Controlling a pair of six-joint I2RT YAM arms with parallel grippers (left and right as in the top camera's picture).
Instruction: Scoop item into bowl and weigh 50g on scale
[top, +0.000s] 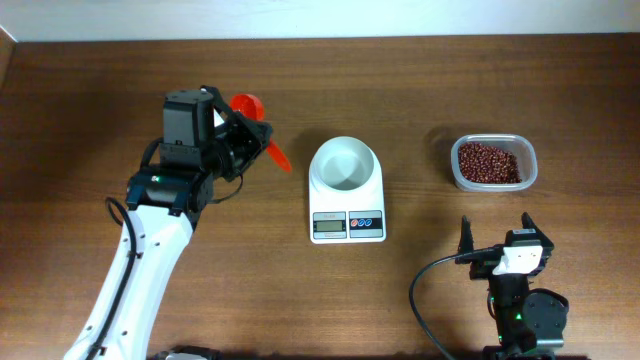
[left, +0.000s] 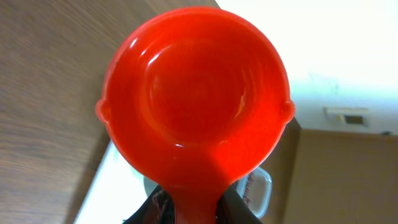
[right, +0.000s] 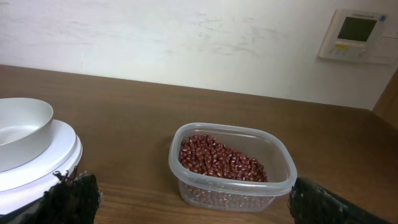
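Note:
The reddish-brown beans fill a clear plastic container at the right; they also show in the right wrist view. The empty white bowl sits on the white scale at the table's middle. My left gripper is shut on the handle of an orange-red scoop, held above the table left of the scale; the scoop's bowl is empty. My right gripper is open and empty, near the front edge, below the container.
The brown wooden table carries only these things. In the right wrist view a white wall with a small control panel stands behind the table's far edge.

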